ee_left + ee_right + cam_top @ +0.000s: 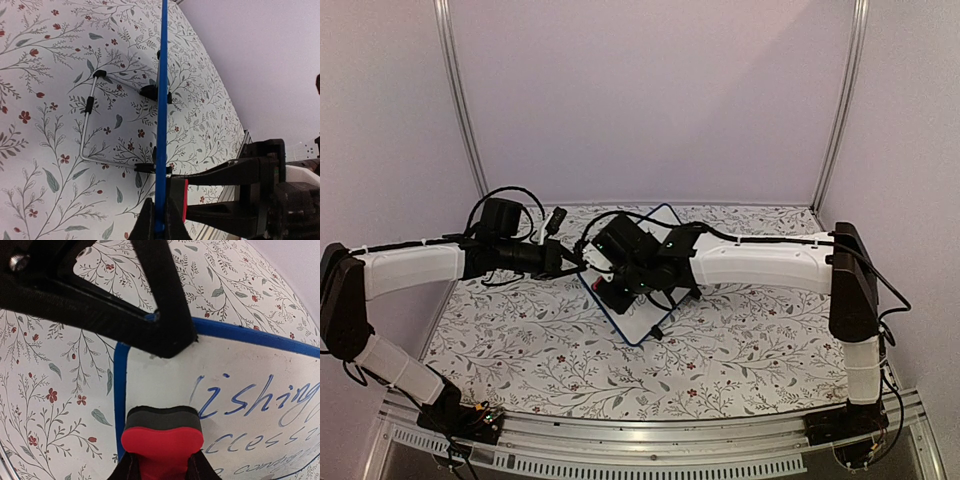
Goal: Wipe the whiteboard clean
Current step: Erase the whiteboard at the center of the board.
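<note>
The whiteboard (640,320), white with a thin blue frame, stands tilted at mid-table, mostly hidden by both grippers in the top view. Blue handwriting (250,395) covers its face (165,375). My left gripper (583,262) is shut on the board's left frame edge, which the left wrist view shows edge-on as a blue strip (161,100) running between the fingers (160,222). My right gripper (162,467) is shut on a red eraser (162,432) whose dark felt pad lies against the board near its left border, just left of the writing. The eraser (619,292) shows red from above.
A wire stand (87,120) with black clips props the board from behind on the floral tablecloth (550,350). The left gripper's black fingers (125,300) cross the top of the right wrist view. Purple walls close the back and sides.
</note>
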You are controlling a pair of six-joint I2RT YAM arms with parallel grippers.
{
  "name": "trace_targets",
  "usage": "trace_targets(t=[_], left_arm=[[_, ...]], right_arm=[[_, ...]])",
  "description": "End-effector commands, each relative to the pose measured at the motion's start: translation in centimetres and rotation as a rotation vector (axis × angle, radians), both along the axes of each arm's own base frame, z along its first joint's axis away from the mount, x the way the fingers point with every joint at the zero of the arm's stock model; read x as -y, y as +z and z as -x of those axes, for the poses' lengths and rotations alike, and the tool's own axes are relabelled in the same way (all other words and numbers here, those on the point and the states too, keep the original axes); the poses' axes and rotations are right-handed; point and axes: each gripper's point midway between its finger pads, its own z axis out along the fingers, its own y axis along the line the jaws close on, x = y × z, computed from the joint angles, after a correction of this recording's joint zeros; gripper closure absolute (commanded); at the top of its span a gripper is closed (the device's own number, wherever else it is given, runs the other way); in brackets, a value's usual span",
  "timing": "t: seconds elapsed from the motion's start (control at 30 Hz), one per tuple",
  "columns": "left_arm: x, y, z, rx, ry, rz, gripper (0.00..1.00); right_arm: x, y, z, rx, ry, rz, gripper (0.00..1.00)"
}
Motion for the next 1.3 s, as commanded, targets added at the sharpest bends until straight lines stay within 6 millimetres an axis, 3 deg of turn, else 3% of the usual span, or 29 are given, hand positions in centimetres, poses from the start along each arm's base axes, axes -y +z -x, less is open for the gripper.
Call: trace_targets(t=[0.0, 0.53, 0.77, 1.0, 1.27], left_arm=[[0.5, 0.0, 0.3, -0.011, -0.019, 0.021, 1.00], [0.7, 0.3, 0.5, -0.005, -0.026, 0.026, 1.00], [0.7, 0.4, 0.5, 0.000, -0.027, 0.028, 1.00], [0.7, 0.5, 0.5, 0.001, -0.028, 0.031, 1.00], [0.7, 0.5, 0.5, 0.000, -0.027, 0.031, 1.00]], right_arm=[[1.4, -1.7, 0.5, -0.027, -0.014, 0.061, 0.84], [-1.0, 2.5, -2.7, 0.014, -0.041, -0.044, 0.84], [0.0, 0.5, -2.9, -0.016, -0.049, 0.000, 0.85], [2.1, -2.1, -1.7, -0.064, -0.043, 0.059, 0.85], [3.1, -2.0, -1.1, -0.088, -0.068, 0.045, 0.85]])
